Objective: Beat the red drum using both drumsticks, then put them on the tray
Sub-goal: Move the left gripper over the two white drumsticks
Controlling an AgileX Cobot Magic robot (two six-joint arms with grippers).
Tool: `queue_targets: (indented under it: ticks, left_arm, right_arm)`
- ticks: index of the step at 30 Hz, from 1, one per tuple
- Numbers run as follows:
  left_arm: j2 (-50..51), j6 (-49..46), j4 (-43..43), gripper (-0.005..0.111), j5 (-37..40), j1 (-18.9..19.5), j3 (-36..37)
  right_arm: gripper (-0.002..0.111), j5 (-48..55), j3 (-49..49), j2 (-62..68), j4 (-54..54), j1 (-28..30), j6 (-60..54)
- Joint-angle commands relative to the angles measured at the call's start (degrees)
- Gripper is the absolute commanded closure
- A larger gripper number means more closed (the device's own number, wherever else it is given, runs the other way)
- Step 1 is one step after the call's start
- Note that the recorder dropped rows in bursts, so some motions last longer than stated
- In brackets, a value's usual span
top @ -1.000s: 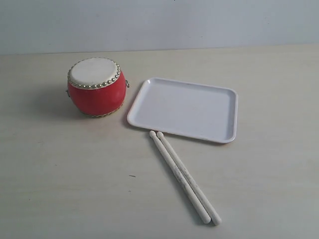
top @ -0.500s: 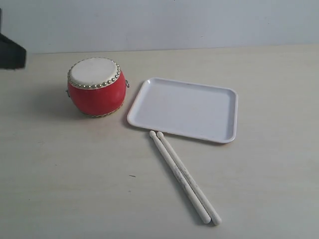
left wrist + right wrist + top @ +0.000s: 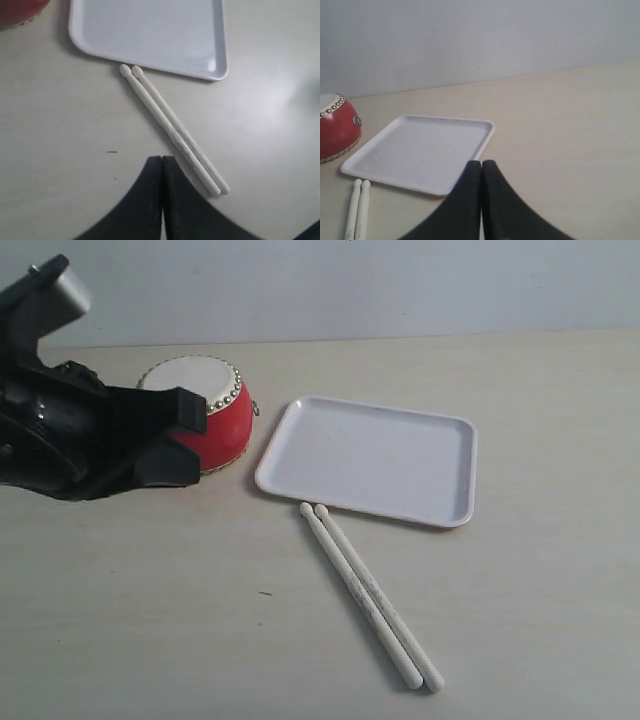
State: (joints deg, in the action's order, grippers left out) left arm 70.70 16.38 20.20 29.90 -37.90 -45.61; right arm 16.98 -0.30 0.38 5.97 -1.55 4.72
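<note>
- The left claw (image 3: 161,161) is pressed fully together with nothing between its fingers, over the pale tabletop (image 3: 60,150).
- The right claw (image 3: 481,165) is likewise closed flat and carries nothing.
- Nearest the left claw are the thick ends of the drumsticks (image 3: 170,122), just past its tips and apart from them.
- The two sticks lie flat on the tabletop, side by side and touching along their length, running away from the left claw.
- Their rounded heads end just beside the rim of the tray (image 3: 150,30), outside it.
- The tray lies flat beyond the sticks. From the right claw it is the closest thing ahead, with the stick heads off at its near edge.
- Farthest from both claws is the red drum (image 3: 228,425), upright just beside the tray's end. In the exterior view the left arm (image 3: 70,430) covers part of it.
</note>
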Motion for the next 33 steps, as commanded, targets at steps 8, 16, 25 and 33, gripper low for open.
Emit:
queue_targets:
  ticks: [8,16,25,33]
  left_arm:
    - [13.9,-3.5,5.2,0.106,-7.0,-0.6,0.9]
    - [22.0,-10.5,14.5,0.066,-15.1,-6.9,0.5]
    - [25.8,-10.1,15.1,0.058,-18.1,-11.4,-2.4]
    - [29.7,-10.1,14.8,0.058,-19.0,-13.5,-4.6]
  right_arm:
    - [0.108,-0.4,0.3,-0.4,-0.1,0.2,-0.1]
    - [0.108,-0.4,0.3,-0.4,-0.1,0.2,-0.1]
    - [0.108,-0.4,0.3,-0.4,-0.1,0.2,-0.1]
    - [0.108,-0.4,0.3,-0.4,-0.1,0.2,-0.1]
